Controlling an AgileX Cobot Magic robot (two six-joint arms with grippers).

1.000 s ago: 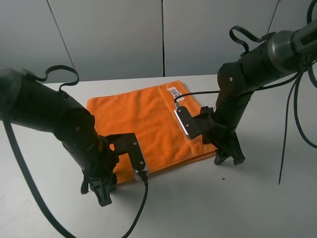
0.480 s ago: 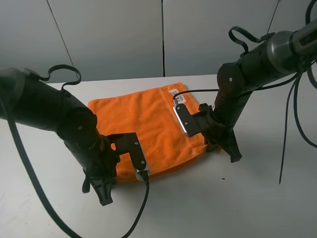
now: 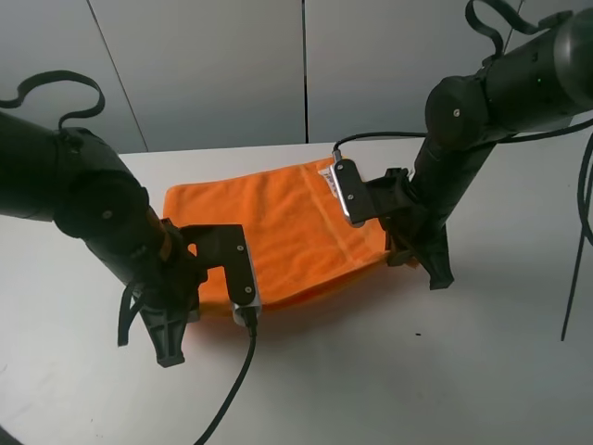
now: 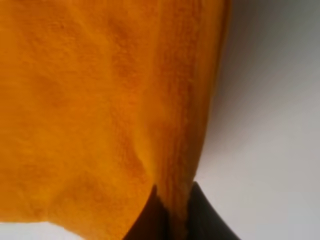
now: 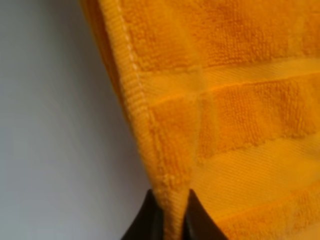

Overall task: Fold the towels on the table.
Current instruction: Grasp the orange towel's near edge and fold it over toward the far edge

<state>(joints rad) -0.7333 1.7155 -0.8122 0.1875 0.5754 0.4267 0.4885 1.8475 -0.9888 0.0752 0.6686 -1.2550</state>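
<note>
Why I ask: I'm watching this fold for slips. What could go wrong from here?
1. The left tool and right tool each pinch only the very edge of the towel, so a corner could slip free.
2. The held edge seems to sag between the tools, so the fold may land uneven or creased.
3. The far part lies loose on the table and might drag along.

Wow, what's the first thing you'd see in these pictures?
The bright orange towel in the middle of the white table grabs the eye first. Next come the two black grippers. The left gripper and the right gripper each pinch the cloth's edge at a near corner.
</note>
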